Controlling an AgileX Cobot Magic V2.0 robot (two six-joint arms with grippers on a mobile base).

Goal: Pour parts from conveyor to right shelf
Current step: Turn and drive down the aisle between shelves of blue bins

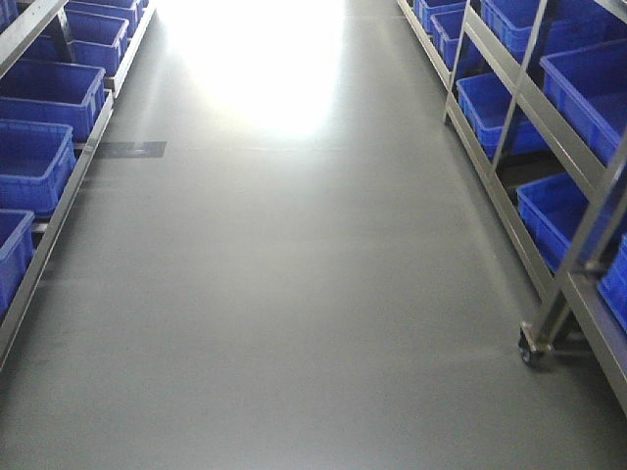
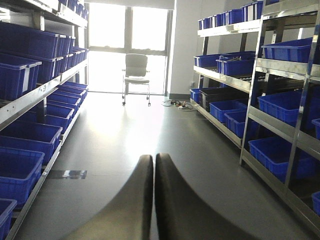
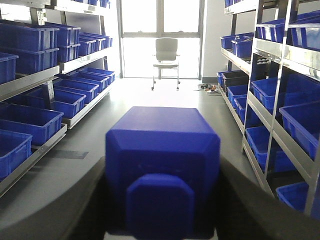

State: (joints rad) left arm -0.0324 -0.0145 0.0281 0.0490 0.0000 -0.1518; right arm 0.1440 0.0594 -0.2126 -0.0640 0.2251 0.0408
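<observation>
Carrying step. My right gripper (image 3: 162,192) is clamped on the blue block (image 3: 162,145) above the aisle floor (image 3: 150,95). My left gripper (image 2: 153,200) hangs empty, fingers pressed together. No conveyor is in view. Next, I judge, I must turn toward the right shelf (image 3: 280,75) and tip the block into a tub (image 3: 300,120).

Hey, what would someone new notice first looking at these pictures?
Probably the bright blue block filling the right wrist view, clamped in the right gripper. Next, the blue tubs lining the steel shelves on both sides of the aisle. Last, the glaring window at the far end, with a chair in front of it.
</observation>
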